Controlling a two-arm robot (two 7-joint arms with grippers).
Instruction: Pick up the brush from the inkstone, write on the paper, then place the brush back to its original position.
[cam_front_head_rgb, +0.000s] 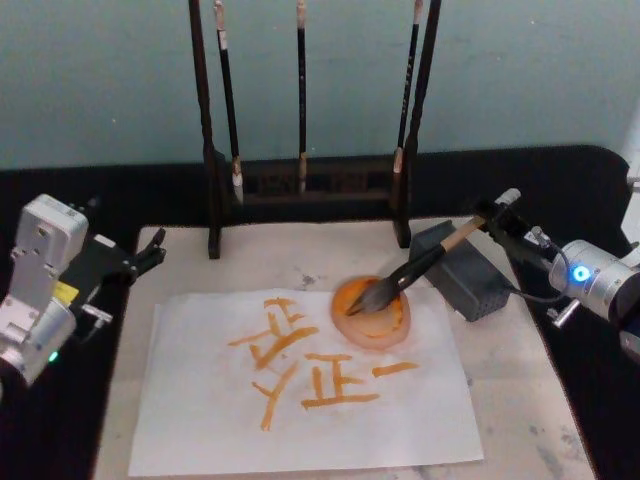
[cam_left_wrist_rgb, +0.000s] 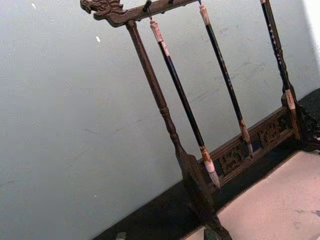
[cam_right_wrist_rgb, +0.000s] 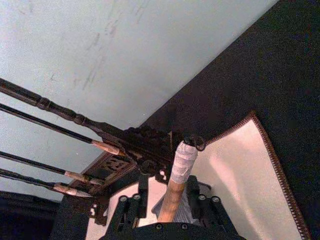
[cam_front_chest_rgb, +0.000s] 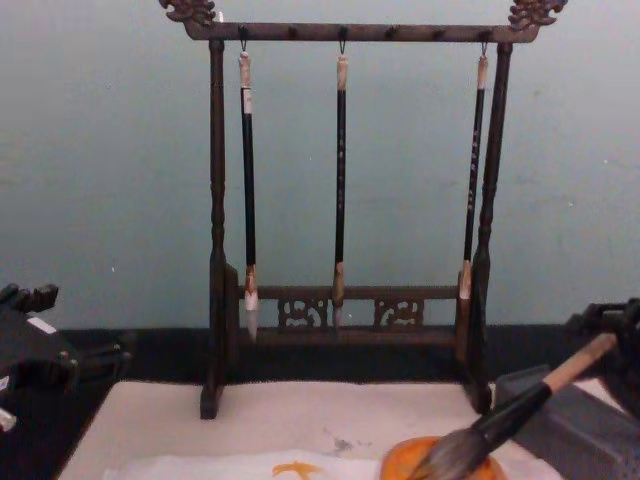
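The brush (cam_front_head_rgb: 425, 266) slants down from the right, its tan handle at the top end between the fingers of my right gripper (cam_front_head_rgb: 497, 218), which is closing on it. Its bushy tip rests in a round orange dish (cam_front_head_rgb: 385, 322) at the paper's right edge. The black shaft passes over a corner of the dark grey inkstone (cam_front_head_rgb: 468, 278). The white paper (cam_front_head_rgb: 200, 420) lies flat, with several orange characters painted on it. In the right wrist view the handle (cam_right_wrist_rgb: 181, 165) runs up between the fingers (cam_right_wrist_rgb: 134, 202). The chest view shows the brush (cam_front_chest_rgb: 520, 410) low on the right. My left gripper (cam_front_head_rgb: 150, 254) is parked open at the left, off the paper.
A dark wooden rack (cam_front_head_rgb: 300, 186) with three thin hanging brushes stands at the back of the beige felt mat (cam_front_head_rgb: 520, 370). The mat lies on a black tabletop. A teal wall is close behind the rack (cam_front_chest_rgb: 340, 32).
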